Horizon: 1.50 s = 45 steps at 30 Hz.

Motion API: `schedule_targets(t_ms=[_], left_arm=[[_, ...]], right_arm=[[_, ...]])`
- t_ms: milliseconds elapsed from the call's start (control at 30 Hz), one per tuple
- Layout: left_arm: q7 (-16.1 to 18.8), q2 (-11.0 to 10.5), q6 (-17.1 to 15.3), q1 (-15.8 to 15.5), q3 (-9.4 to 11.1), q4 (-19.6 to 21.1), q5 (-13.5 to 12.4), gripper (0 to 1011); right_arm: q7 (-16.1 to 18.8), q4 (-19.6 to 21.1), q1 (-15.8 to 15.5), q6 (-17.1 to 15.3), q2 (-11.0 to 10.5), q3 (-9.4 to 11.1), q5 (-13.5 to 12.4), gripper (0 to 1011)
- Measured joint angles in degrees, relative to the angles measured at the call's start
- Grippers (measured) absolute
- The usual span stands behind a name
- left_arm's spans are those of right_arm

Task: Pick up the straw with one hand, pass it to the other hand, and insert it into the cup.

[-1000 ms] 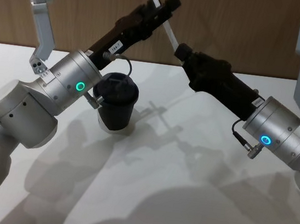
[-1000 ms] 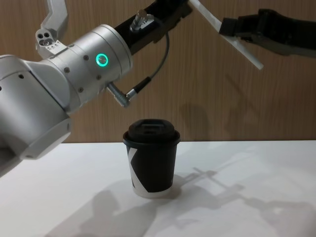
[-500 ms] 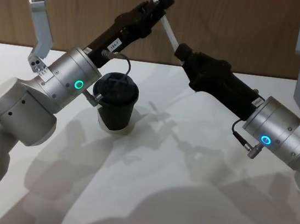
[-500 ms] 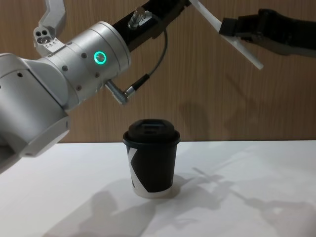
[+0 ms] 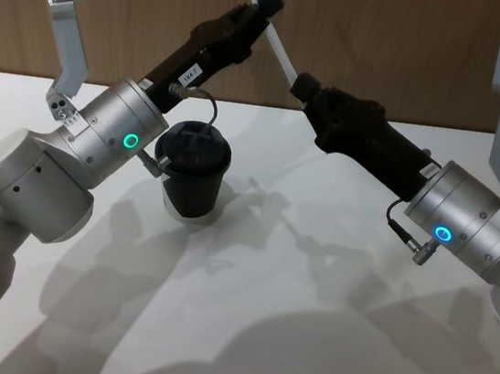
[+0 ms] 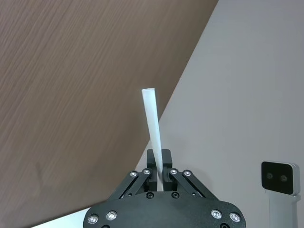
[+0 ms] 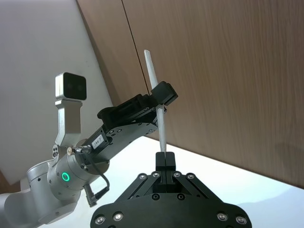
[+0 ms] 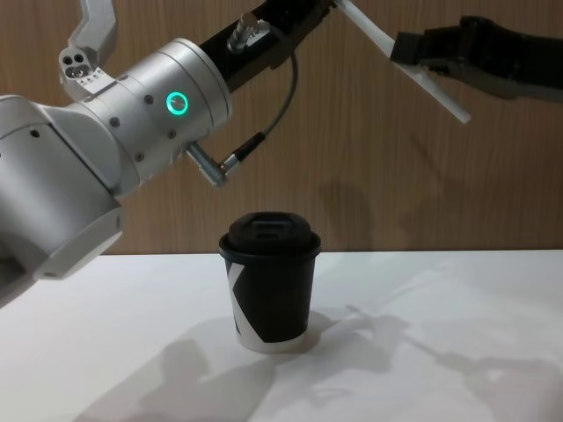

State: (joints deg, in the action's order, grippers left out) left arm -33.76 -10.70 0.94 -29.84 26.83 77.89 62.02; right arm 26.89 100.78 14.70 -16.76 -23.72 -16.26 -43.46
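White tabletop [image 5: 303, 342] is stretching out closest to me, carrying soft shadows [image 5: 130, 254] of my arms. On it the black paper cup [image 5: 193, 168] is standing upright with its black sip lid [image 8: 268, 230] on, a white angular mark [image 8: 239, 303] showing on its side. It is sitting just below my left arm's silver wrist [image 5: 114, 132], where a green ring light [image 5: 132, 142] is glowing and a black cable [image 8: 291, 88] is looping out to a metal plug [image 8: 211, 169].

Beyond and above the cup, both my arms are reaching up and inward, meeting in the air. The white straw [image 5: 280, 48] is hanging there, tilted, well above the cup and touching neither it nor the table. Its upper end is leaning toward my left and running out of the top of the head view. My right gripper [image 5: 298, 85] is clamping the straw near its lower end, fingers pressed together on it, as my right wrist camera is showing. My left gripper [image 5: 267, 1] is sitting on the straw higher up, with the straw passing across its tip; whether it is actually squeezing the straw I cannot tell.

Farthest back, a brown wood-panelled wall [image 5: 389, 39] is running behind everything.
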Motion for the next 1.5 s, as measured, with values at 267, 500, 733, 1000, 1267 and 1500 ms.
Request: schedule_targets(t_ms=[267, 500, 733, 1000, 1267, 1500], left_arm=[[0.21, -0.29, 0.22, -0.10, 0.31, -0.02, 0.31, 24], [0.48, -0.50, 0.46, -0.13, 0.52, -0.02, 0.51, 3], [0.76, -0.76, 0.78, -0.23, 0.73, -0.02, 0.63, 3], [1.46, -1.90, 1.97, -0.53, 1.06, 0.28, -1.00, 3], [2.62, -4.10, 3.82, -0.88, 1.59, 1.42, -5.42, 3], [4.16, -6.42, 5.55, -1.04, 1.95, 2.90, -10.34, 3]], right_arm=[[0.00, 0.00, 0.00, 0.00, 0.00, 0.00, 0.00, 57], [0.00, 0.00, 0.00, 0.00, 0.00, 0.00, 0.00, 249], [0.00, 0.00, 0.00, 0.00, 0.00, 0.00, 0.00, 445], [0.00, 0.00, 0.00, 0.00, 0.00, 0.00, 0.00, 718], [0.00, 0.00, 0.00, 0.00, 0.00, 0.00, 0.00, 938], [0.00, 0.00, 0.00, 0.00, 0.00, 0.00, 0.00, 1001]])
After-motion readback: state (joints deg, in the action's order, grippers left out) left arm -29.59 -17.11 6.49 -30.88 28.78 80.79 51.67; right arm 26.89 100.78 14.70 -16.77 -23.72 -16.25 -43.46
